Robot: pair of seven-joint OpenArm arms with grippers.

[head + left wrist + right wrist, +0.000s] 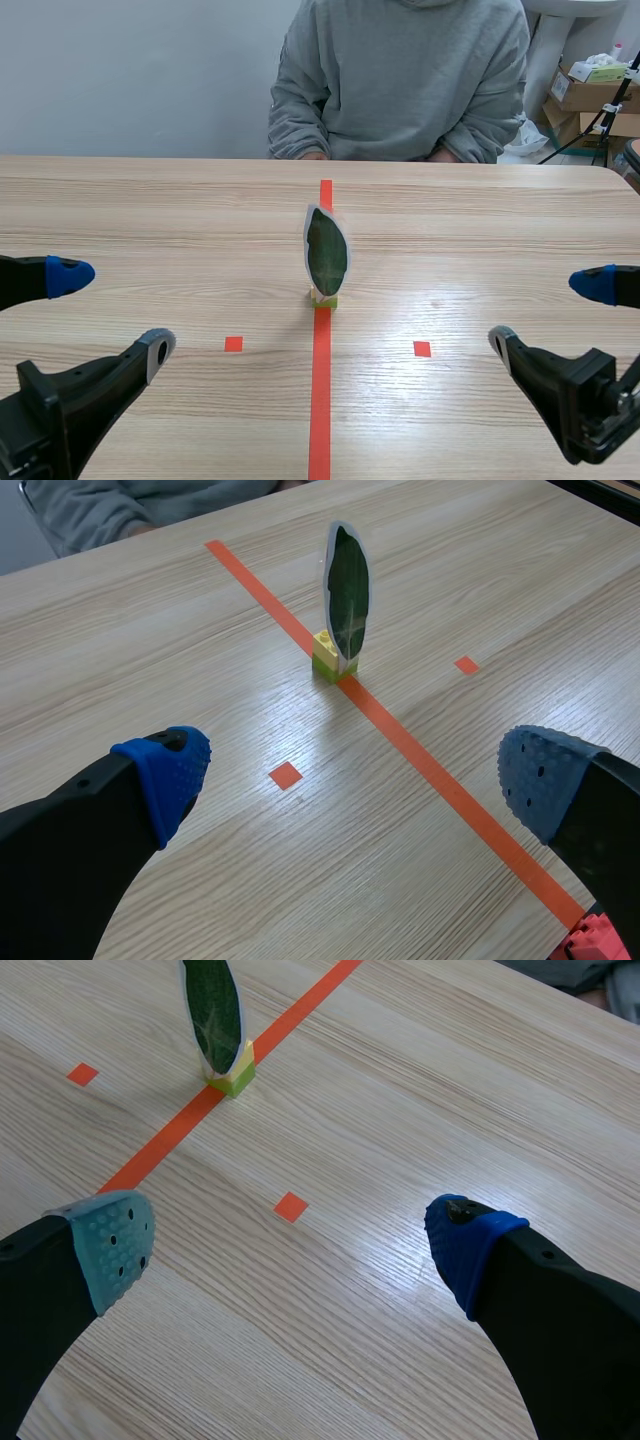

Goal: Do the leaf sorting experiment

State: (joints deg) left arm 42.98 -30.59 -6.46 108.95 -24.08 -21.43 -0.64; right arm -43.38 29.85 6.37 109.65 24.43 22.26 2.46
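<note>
Leaf: a dark green leaf (327, 251) (348, 588) (214, 1010) sealed in a clear oval cover with a pale rim; it stands upright near the middle of the table (150, 220), its lower end set in a small block; well apart from both tools
Block: a little yellow-green block (324, 297) (333, 657) (235, 1073); it sits on the long tape line (319, 400) that runs down the middle of the table; nothing else touches it
Left tool: the left tool (114, 314) (352, 778) is well above the near left of the table; its fingers are spread wide with nothing between them; one pad is bright blue, the other a duller grey-blue; in its own wrist view the leaf stands ahead of it, beyond a small tape square
Right tool: the right tool (548, 312) (290, 1245) is well above the table at the near right, mirroring the other; its fingers are likewise wide apart and hold nothing; one pad is grey-green, the other blue; a small tape square lies on the wood between the fingers in its wrist view, and the leaf and block stand farther ahead, off to one side
Person: a person (400, 80) in a grey hooded top sits across the table, arms at its far edge; the hands are barely seen
Background: cardboard boxes (590, 95) are stacked beyond the far right corner
</note>
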